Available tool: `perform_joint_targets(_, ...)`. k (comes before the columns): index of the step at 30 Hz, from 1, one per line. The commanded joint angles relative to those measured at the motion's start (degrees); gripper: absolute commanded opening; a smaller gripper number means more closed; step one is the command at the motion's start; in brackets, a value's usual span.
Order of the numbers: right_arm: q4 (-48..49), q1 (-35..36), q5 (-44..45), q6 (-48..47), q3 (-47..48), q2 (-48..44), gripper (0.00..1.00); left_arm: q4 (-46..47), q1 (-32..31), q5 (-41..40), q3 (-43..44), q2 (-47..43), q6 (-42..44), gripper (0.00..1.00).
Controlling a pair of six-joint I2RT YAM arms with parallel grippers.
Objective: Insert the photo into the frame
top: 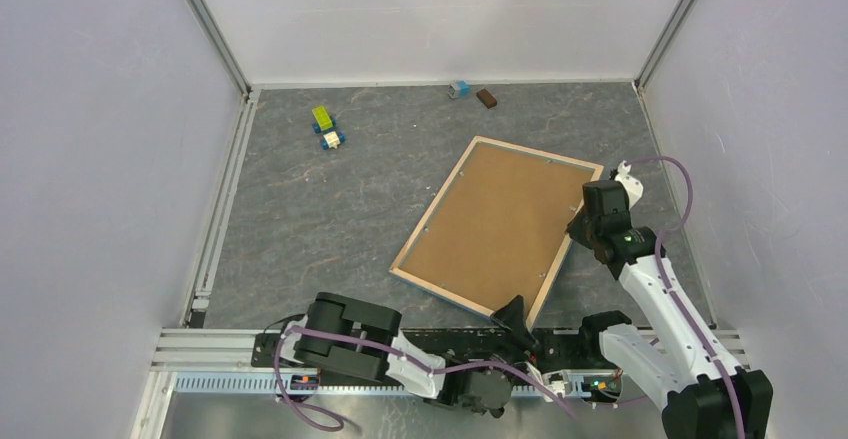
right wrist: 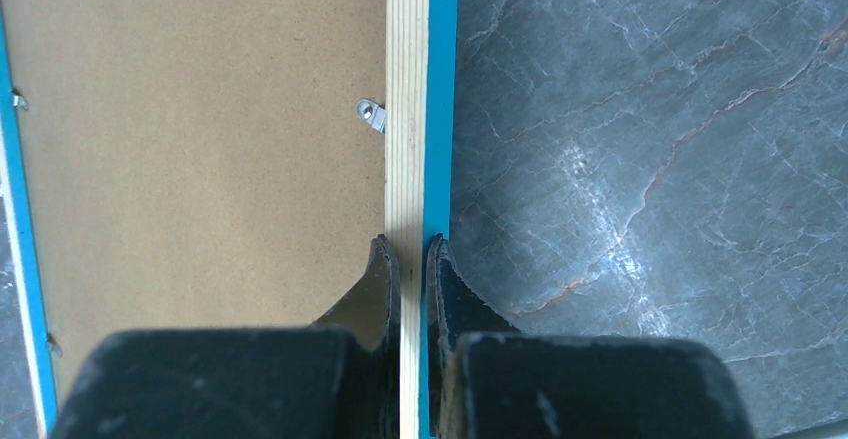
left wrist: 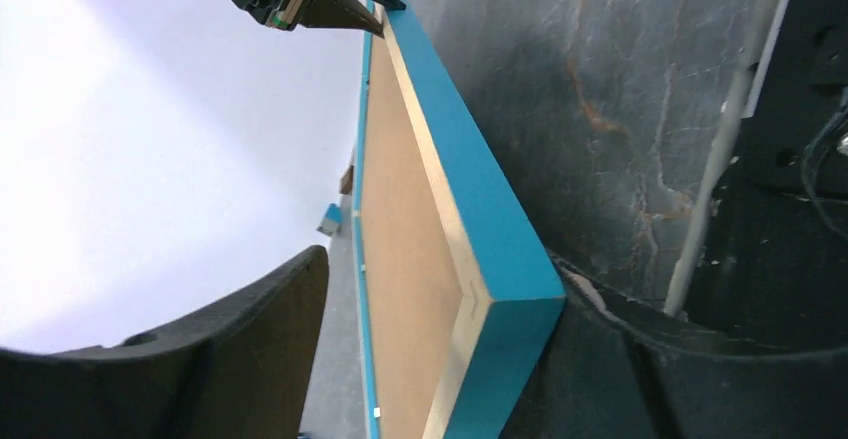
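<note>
The frame (top: 433, 205) is being held face down above the grey table (top: 330, 219), turned at a slant towards the right of centre, with its pale wooden back facing up and its blue edge showing around the sides. A brown backing board (top: 500, 224) is sitting inside it, and a small metal clip (right wrist: 371, 114) is resting on the board just beside the right rail. The right gripper (top: 577, 229) is reaching down onto the middle of that right rail and pinching it: in the wrist view its two fingers (right wrist: 385, 279) are pressing the wooden strip from both sides, one on the board side and one on the blue outer edge. The left gripper (top: 515, 311) is waiting at the frame's near corner with its jaws spread wide and grasping nothing; one finger (left wrist: 250, 359) is standing apart from the corner, while the other is sitting right against the blue edge. Far back on the table, well apart from the frame, a small toy car (top: 326, 127), a blue block (top: 458, 89) and a brown block (top: 486, 98) are lying.
</note>
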Motion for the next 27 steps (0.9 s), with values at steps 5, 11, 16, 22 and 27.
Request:
perform_joint_targets(5, 5.51, -0.03, -1.77, 3.17, 3.55, -2.49, 0.00, 10.18, 1.54, -7.55, 0.85, -0.17, 8.95, 0.55)
perform_joint_targets(11, 6.32, -0.08, -0.95, -3.74, 5.92, -2.58, 0.08, 7.85, 1.50, -8.03, 0.60, -4.13, 7.67, 0.19)
perform_joint_targets(16, 6.54, -0.08, -0.77, -16.60, 13.75, -3.51, 0.62, 3.61, 1.46, -7.35, -0.74, -10.93, 2.39, 0.02)
perform_joint_targets(22, 4.63, -0.08, 2.26, -27.03, 26.70, -6.93, 0.89, -17.85, 1.54, 0.78, 0.32, -24.90, -18.38, 0.02)
perform_joint_targets(27, 4.56, -0.09, 5.62, -30.67, 32.23, -9.84, 0.93, -27.45, 3.46, 11.66, 0.62, -37.14, -33.43, 0.02)
